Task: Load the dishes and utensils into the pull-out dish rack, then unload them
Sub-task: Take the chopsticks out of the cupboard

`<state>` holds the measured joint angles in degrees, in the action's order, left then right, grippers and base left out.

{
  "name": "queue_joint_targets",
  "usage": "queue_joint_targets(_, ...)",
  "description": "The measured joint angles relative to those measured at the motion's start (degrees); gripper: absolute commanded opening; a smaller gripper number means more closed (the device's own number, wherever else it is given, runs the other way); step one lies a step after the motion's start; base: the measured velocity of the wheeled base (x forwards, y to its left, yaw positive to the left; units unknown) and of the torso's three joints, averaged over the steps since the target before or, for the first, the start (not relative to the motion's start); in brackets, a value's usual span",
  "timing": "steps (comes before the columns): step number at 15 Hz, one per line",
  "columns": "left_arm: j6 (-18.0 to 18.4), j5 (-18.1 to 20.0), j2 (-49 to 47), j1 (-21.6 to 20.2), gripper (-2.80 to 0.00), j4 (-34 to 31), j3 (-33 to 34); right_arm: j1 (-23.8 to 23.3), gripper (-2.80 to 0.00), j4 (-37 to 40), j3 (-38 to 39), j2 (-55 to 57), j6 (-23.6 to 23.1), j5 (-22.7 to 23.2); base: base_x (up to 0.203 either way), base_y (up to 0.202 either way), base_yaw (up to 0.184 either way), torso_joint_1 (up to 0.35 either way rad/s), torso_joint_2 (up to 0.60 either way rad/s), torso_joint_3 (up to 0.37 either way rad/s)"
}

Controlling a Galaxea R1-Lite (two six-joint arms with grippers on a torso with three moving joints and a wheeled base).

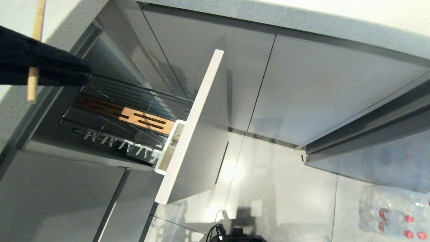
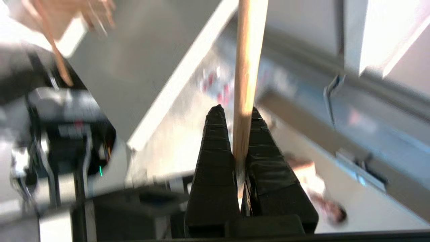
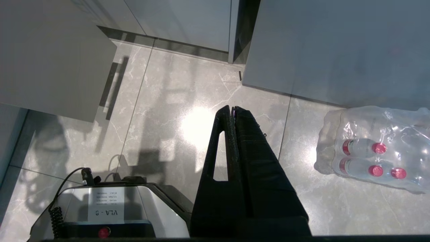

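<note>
The chopsticks (image 1: pixel 34 50) stand nearly upright in the left gripper (image 1: pixel 50 69), held tight above the back of the pull-out dish rack (image 1: pixel 124 114); the white cup (image 1: pixel 169 148) lies toward the front panel. The left wrist view shows both fingers (image 2: pixel 215 151) squeezing the wood. The right gripper (image 3: pixel 232 111) hangs closed and empty over the floor.

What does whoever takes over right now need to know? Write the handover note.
Left gripper: shut on the chopsticks, at the head view's left edge, above the back of the pull-out dish rack.
Right gripper: shut, empty, parked low over the floor near a pack of bottles.
Rack: pulled out; no dishes show on the wooden strip or the plate tray. Something small and pale wooden shows in the utensil cup; I cannot tell what.
Bowl, plate and spoon are not in view.
Left: place the chopsticks, then handle the remaining items.
</note>
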<state>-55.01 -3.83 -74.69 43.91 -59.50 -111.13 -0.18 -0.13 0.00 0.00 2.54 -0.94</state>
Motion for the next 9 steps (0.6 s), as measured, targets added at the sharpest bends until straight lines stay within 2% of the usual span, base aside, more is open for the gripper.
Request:
queue_joint_targets(2, 1.06, -4.46, 1.19, -1.15, -2.80, 0.20, -0.04, 0.00, -2.80, 0.00, 0.00, 0.00, 0.00, 0.01, 0.000, 0.000, 0.000, 0.000, 0.00, 0.000)
queue_joint_targets(3, 1.04, -8.06, 1.24, -1.71, -2.80, 0.08, -0.04, 0.00, -2.80, 0.00, 0.00, 0.00, 0.00, 0.01, 0.000, 0.000, 0.000, 0.000, 0.00, 0.000)
queue_joint_targets(6, -1.58, -17.74, -0.12, -3.94, -2.80, -2.47, 0.00, 0.00, -2.80, 0.02, 0.00, 0.00, 0.00, 0.01, 0.000, 0.000, 0.000, 0.000, 0.00, 0.000)
queue_joint_targets(7, -2.09, -19.51, -0.54, -5.64, -2.80, -3.02, 0.00, 0.00, -2.80, 0.00, 0.00, 0.00, 0.00, 0.01, 0.000, 0.000, 0.000, 0.000, 0.00, 0.000)
queue_joint_targets(9, -2.33, -20.45, -1.15, -10.76, -2.80, -3.40, 0.07, 0.00, -2.80, 0.00, 0.00, 0.00, 0.00, 0.01, 0.000, 0.000, 0.000, 0.000, 0.00, 0.000)
